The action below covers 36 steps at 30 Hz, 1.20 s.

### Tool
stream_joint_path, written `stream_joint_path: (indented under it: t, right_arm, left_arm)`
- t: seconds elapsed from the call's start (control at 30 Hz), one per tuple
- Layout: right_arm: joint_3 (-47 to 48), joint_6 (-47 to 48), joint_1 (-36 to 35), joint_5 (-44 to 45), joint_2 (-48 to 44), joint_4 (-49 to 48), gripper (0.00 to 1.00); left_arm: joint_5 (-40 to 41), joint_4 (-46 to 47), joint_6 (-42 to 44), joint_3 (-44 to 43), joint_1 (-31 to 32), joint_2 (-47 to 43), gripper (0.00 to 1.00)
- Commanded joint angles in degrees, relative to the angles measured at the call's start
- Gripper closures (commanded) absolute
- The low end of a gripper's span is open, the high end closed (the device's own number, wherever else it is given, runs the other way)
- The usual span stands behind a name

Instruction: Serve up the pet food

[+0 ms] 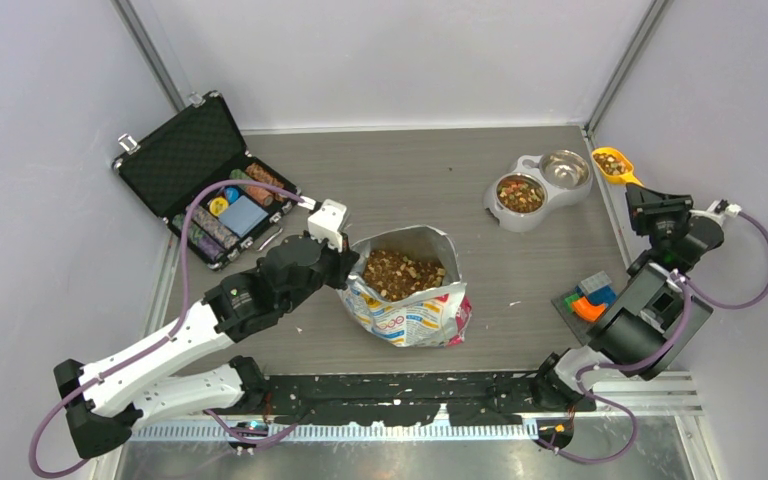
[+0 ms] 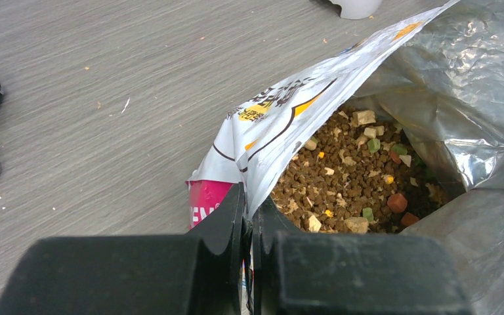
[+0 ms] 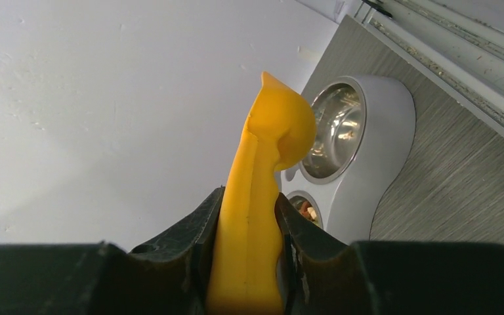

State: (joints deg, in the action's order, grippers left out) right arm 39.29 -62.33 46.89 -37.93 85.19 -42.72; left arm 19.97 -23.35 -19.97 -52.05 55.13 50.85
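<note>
Brown kibble (image 2: 341,190) with tan, red, green bits in the open bag (image 1: 415,318); more in bowl (image 1: 498,196) and scoop (image 1: 598,156)

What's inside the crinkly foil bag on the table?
Small brown dry kibble with tan, green and reddish bits lies inside the open printed foil bag. Its walls hide how deep the pile goes.

a printed foil bag (image 1: 415,315) is sitting with its mouth gaping open. up and to its left, a black case (image 1: 185,150) is lying open, holding rows of striped poker chips (image 1: 210,228). well to the bag's right, a cluster of coloured blocks (image 1: 590,298) is resting.
</note>
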Motion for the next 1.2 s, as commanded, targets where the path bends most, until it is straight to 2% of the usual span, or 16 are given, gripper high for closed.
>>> stream_joint_path:
  t: [0.0, 0.23, 0.57, 1.17]
  right_arm:
    - [4.17, 2.9, -2.06, 2.18, 1.88, 3.15, 0.95]
    - [4.66, 7.08, -4.06, 4.53, 3.18, 6.8, 0.95]
    - [10.83, 16.01, -8.85, 10.76, 2.64, 19.73, 0.95]
    - [21.06, 22.26, -16.27, 22.23, 2.32, 36.2, 0.95]
  left_arm:
    - [2.45, 6.22, 1.51, -0.57, -0.07, -1.18, 1.0]
    - [2.61, 6.58, 1.86, -0.75, -0.03, -0.29, 1.0]
    - [2.22, 6.71, 1.95, -1.22, -0.03, 0.97, 1.0]
    - [2.71, 6.83, 2.21, -0.42, -0.03, 0.01, 1.0]
